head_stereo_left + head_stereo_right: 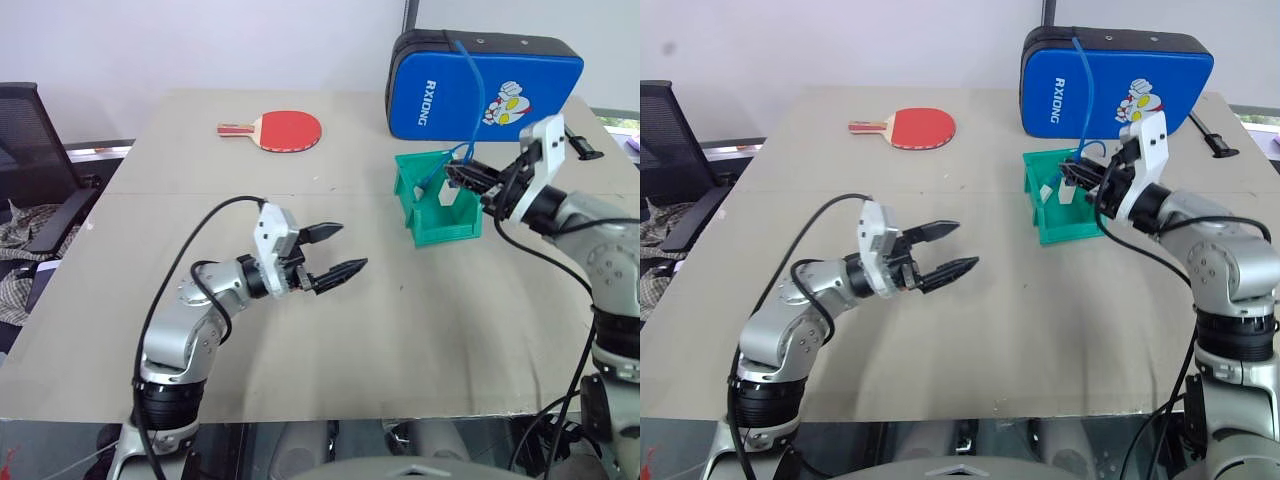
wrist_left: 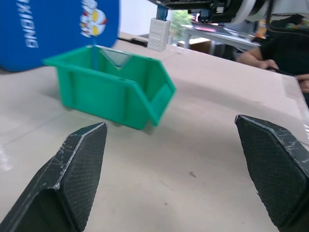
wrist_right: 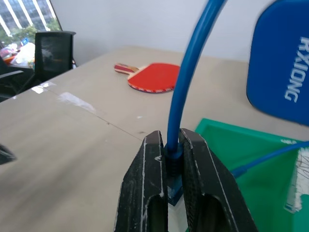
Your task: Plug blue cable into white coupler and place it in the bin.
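My right gripper (image 1: 457, 176) is shut on the blue cable (image 1: 478, 90) near its plug, just above the green bin (image 1: 440, 232). The cable arcs up in front of the blue case and drops back toward the bin. The white coupler (image 1: 447, 192) hangs on the cable's end under the fingers, over the bin's opening; it also appears as a small white block (image 2: 159, 34) above the bin (image 2: 111, 92). In the right wrist view the two fingers (image 3: 152, 183) pinch the blue cable (image 3: 186, 82). My left gripper (image 1: 352, 246) is open and empty over the table's middle, left of the bin.
A large blue zipped case (image 1: 500, 85) stands just behind the bin. A red table-tennis paddle (image 1: 285, 130) lies at the far middle of the table. A black chair (image 1: 30, 150) stands off the left edge. A person's arm (image 2: 270, 53) rests at the table's right side.
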Controlling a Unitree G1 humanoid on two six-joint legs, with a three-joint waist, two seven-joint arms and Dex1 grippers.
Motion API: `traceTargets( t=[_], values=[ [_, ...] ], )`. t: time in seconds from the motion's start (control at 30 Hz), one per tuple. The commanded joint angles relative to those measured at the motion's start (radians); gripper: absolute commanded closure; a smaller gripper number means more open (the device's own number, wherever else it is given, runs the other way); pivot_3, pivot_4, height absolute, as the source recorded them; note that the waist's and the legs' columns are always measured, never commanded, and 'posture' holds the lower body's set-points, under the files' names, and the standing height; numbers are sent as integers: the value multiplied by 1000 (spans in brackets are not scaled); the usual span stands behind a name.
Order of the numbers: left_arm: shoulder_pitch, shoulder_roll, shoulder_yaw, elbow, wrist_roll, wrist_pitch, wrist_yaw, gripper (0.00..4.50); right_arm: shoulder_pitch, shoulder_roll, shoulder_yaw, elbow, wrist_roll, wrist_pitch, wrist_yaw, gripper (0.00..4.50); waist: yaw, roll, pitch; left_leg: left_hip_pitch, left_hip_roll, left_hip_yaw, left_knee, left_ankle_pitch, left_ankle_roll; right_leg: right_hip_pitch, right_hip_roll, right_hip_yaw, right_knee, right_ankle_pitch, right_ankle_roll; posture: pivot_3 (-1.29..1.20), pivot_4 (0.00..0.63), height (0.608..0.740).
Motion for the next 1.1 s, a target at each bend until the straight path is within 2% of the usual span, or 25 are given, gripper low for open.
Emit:
traceTargets(
  t=[0.03,0.13,0.2,0.37,0.43,0.53,0.63,0.7,0.83,0.9,1.03,1.1],
  values=[
    [8,-9,55,-97,-82,-10,35,169,-135,-24,53,281,-100,-38,42,4500,-1,0,0,0,0,1,0,0,0,0,0,1,0,0,0,0,150,731],
    [18,-18,62,-110,-108,-19,60,114,-206,0,78,473,-156,-84,71,3412,0,0,0,0,0,3,0,0,0,0,0,2,0,0,-1,0,150,731],
    [21,-25,62,-116,-115,-25,75,114,-224,-1,89,537,-189,-113,92,2458,1,0,0,0,0,3,0,0,0,0,0,2,0,1,0,0,150,731],
    [36,-21,59,-122,-133,-26,94,114,-166,-61,45,453,-204,-142,109,57,3,1,1,-2,0,3,-1,0,0,-1,-1,3,-1,3,3,0,150,731],
    [37,-19,52,-115,-134,-32,92,114,-85,-84,-25,320,-147,-139,129,57,6,1,1,-2,-1,2,-1,0,0,-1,-1,2,-2,3,3,0,150,731],
    [38,-8,40,-96,-124,-40,82,114,116,-113,-125,55,-103,-208,163,57,9,1,1,-3,-1,1,-1,0,0,-1,-1,1,-2,2,4,0,150,731],
    [41,11,44,-76,-130,-32,77,114,277,-110,-192,-125,-74,-251,165,57,1,2,1,-2,-1,0,-2,0,1,-1,-1,1,-1,2,5,0,150,731],
    [48,29,51,-58,-128,-30,67,114,363,-132,-230,-199,20,-201,234,57,-4,2,1,0,0,2,-2,0,1,-1,0,2,-1,0,8,0,150,731],
    [75,120,72,-13,-92,-27,30,114,665,-169,-262,-341,-105,-341,281,57,0,2,1,2,1,2,-1,0,1,0,1,2,0,-3,4,0,150,731],
    [103,175,92,5,-82,-34,-5,114,785,-175,-299,-372,-120,-375,303,57,4,2,1,2,1,1,-2,0,0,0,1,1,0,-3,4,0,150,731],
    [182,248,127,24,-69,-51,-43,114,948,-191,-333,-381,-190,-465,330,57,-1,4,2,2,2,6,-1,0,0,-1,0,4,0,-3,4,0,150,731],
    [225,265,139,14,-70,-55,-55,114,983,-185,-341,-378,-199,-488,326,57,-2,4,2,3,2,8,-1,-1,0,-1,0,6,-1,-3,4,0,150,731]
  ],
)
